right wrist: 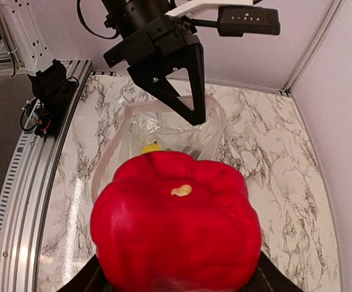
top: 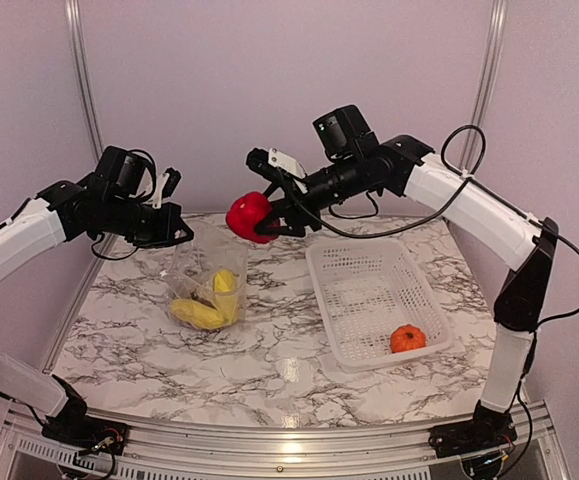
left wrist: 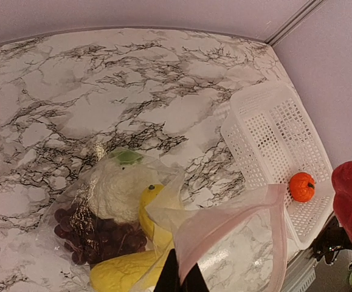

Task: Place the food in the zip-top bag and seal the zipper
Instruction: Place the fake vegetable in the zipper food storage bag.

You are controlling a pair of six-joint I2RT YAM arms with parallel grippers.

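Observation:
The clear zip-top bag (top: pixel 201 283) hangs open on the marble table, mouth up. My left gripper (left wrist: pixel 182 281) is shut on its pinkish zipper strip (left wrist: pixel 224 216) and holds that edge raised. Inside the bag lie a white cauliflower (left wrist: pixel 118 185), dark purple grapes (left wrist: pixel 93 234) and two yellow pieces (left wrist: pixel 153 210). My right gripper (top: pixel 269 222) is shut on the red pepper (right wrist: pixel 176 231), up in the air just right of the bag's mouth. The pepper (top: pixel 250 216) hides most of the right fingers. An orange round fruit (top: pixel 407 338) lies in the white basket (top: pixel 369 285).
The white lattice basket (left wrist: pixel 267 131) stands to the right of the bag and holds only the orange fruit (left wrist: pixel 301 186). The left gripper's black fingers (right wrist: pixel 188 91) hang over the bag's far rim in the right wrist view. Walls close the table at the back and sides.

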